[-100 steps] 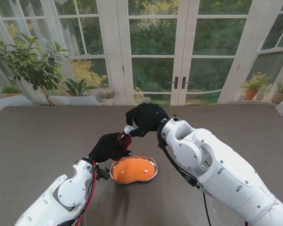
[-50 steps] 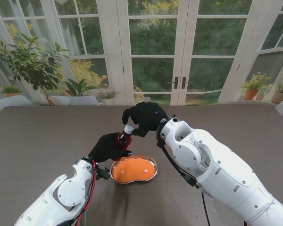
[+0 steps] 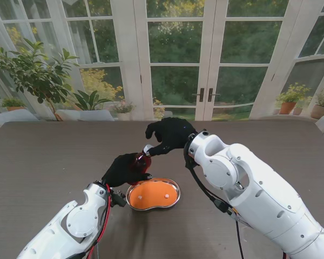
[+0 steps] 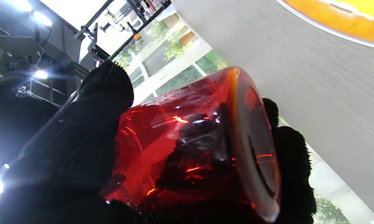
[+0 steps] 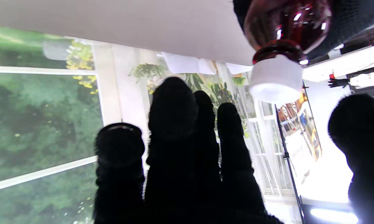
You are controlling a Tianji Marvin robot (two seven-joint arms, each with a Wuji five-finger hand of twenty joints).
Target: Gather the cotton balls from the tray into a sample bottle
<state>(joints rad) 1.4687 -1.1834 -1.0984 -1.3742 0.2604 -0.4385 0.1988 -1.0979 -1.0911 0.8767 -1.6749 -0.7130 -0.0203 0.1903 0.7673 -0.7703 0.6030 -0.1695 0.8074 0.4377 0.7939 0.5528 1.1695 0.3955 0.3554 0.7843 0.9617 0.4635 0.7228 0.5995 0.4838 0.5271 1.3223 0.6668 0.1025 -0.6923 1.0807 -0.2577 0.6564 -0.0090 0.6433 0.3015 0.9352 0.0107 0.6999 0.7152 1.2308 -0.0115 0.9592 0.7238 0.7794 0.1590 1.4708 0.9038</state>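
The dark table carries an oval metal tray with an orange lining, lying near me and a little left of centre. Small pale specks on the lining may be cotton balls, but they are too small to make out. Just beyond the tray's left end, the left hand is wrapped around a red see-through bottle, held off the table and tilted, its white cap pointing away from me. The right hand is at that cap from the far side; in the right wrist view its fingers are spread, the thumb apart from the others, with the cap between them and not gripped.
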